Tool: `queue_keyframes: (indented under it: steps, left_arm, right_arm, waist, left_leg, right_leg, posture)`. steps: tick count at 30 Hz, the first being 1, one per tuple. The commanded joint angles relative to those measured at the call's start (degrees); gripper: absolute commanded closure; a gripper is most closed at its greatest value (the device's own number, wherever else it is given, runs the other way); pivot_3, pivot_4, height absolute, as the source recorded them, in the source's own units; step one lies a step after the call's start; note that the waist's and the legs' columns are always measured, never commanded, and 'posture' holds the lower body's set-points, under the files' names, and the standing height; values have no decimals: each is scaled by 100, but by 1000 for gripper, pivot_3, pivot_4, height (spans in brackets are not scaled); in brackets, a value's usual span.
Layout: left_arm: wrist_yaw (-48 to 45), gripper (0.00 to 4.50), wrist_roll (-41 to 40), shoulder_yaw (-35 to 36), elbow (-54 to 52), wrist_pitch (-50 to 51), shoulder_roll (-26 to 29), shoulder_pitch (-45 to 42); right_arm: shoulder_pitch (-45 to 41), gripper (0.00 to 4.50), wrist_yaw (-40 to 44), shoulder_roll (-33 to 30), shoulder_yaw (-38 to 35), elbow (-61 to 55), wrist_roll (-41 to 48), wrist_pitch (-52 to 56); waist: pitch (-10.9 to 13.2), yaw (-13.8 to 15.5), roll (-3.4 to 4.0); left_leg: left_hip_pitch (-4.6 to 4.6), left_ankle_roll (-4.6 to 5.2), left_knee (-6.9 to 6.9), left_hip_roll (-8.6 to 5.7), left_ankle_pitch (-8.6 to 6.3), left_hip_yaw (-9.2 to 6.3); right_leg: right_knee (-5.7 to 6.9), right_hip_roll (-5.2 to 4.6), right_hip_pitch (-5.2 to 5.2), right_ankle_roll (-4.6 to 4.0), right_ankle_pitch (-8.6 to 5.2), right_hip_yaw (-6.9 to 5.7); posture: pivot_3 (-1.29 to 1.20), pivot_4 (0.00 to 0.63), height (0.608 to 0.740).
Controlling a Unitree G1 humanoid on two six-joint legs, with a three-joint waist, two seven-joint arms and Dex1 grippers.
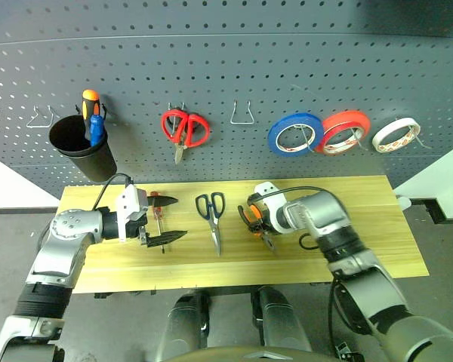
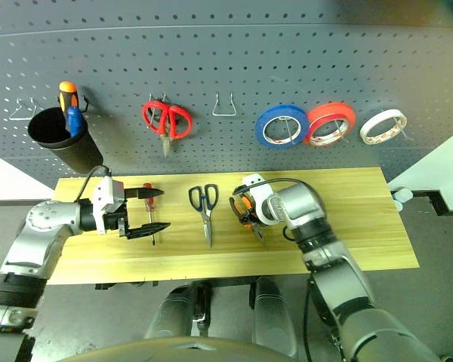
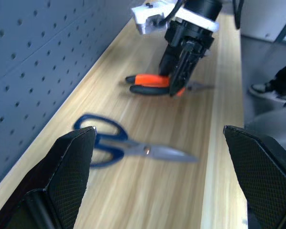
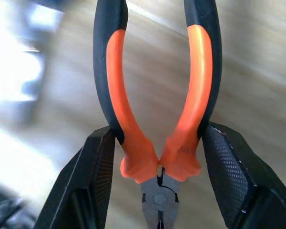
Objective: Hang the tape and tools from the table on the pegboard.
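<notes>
From the head views, a black cup (image 1: 83, 151) on the pegboard (image 1: 226, 68) holds orange and blue screwdrivers (image 1: 92, 119). Below the pegboard, the table (image 1: 362, 226) carries dark-handled scissors (image 1: 211, 215).

The left wrist view shows the left gripper (image 3: 159, 157), fingers wide apart.

The right wrist view shows the right gripper (image 4: 157, 164) clamped on orange-and-black pliers (image 4: 155, 95).

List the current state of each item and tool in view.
pliers: gripped by right tool
blue-handled scissors: flat on table
red-handled screwdriver: on table, between left tool fingers, ungripped
left tool: open
white tape: hung on pegboard
red scissors: hung
</notes>
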Motion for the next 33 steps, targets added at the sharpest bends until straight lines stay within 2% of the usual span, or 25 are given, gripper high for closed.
queue_keyframes:
  steps: [1,5,9,13,18,22,25,29,33]
  left_arm:
    - [-125,0,-125,40,-140,-16,33,-32]
    - [-210,0,-139,52,-157,-35,53,-38]
    - [-257,0,-171,99,-150,-33,87,-80]
    - [-310,0,-244,141,-95,-64,59,-194]
    - [-244,0,-297,201,-63,-136,-57,-407]
    - [-64,0,-359,256,-116,-101,-183,-511]
    - [128,0,-430,309,-174,-153,-370,-576]
    - [271,0,-428,330,-181,-176,-464,-669]
    - [310,0,-439,335,-197,-126,-413,-692]
  right_arm:
    - [189,2043,358,-404,-215,-1394,570,469]
    - [444,2044,458,-591,-879,-2408,1087,821]
    - [432,2044,591,-495,-1935,-3281,1720,1065]
    - [19,2045,491,-211,-2892,-3555,2184,877]
    - [-694,2045,0,289,-3739,-3591,2506,330]
    - [-1212,2045,-630,773,-3935,-3569,2605,-223]
    - [-1573,2045,-1381,1102,-3962,-3299,2341,-738]
    - [-1508,2045,-2200,1363,-3523,-2825,1726,-1466]
    - [-1325,2045,-2591,1572,-3070,-2699,1389,-2061]
  waist:
    - [-6,-1,-4]
    - [-23,-1,-9]
    - [-30,-5,-11]
    - [-124,-13,-40]
    - [-252,-16,-41]
    - [-381,-28,-37]
    - [-438,-39,-32]
    - [-513,-46,-34]
    - [-522,-56,-33]
  left_leg:
    - [0,0,0,0,0,-2]
    - [-1,0,0,0,0,-5]
    - [-1,-3,7,-1,1,-3]
    - [0,-4,9,-2,2,-3]
    - [2,-9,10,-5,5,6]
    - [3,-9,8,-8,5,17]
    - [9,-12,10,-11,7,23]
    - [52,-14,9,-10,8,21]
    - [77,-15,8,-10,8,34]
  right_leg:
    - [-1,0,1,0,0,-4]
    - [-3,1,5,0,0,-13]
    - [-3,0,8,2,2,-12]
    - [-3,3,10,4,4,-13]
    - [0,4,13,4,6,-13]
    - [2,6,15,4,6,-15]
    - [7,5,17,3,7,-12]
    - [5,9,56,0,8,-13]
    - [7,10,75,-1,9,-2]
  posture:
    - [56,164,740]
    - [41,136,740]
    - [25,115,740]
    - [8,95,740]
    - [-1,66,740]
    - [-5,57,740]
    - [-2,56,740]
    - [7,59,740]
    - [12,64,740]
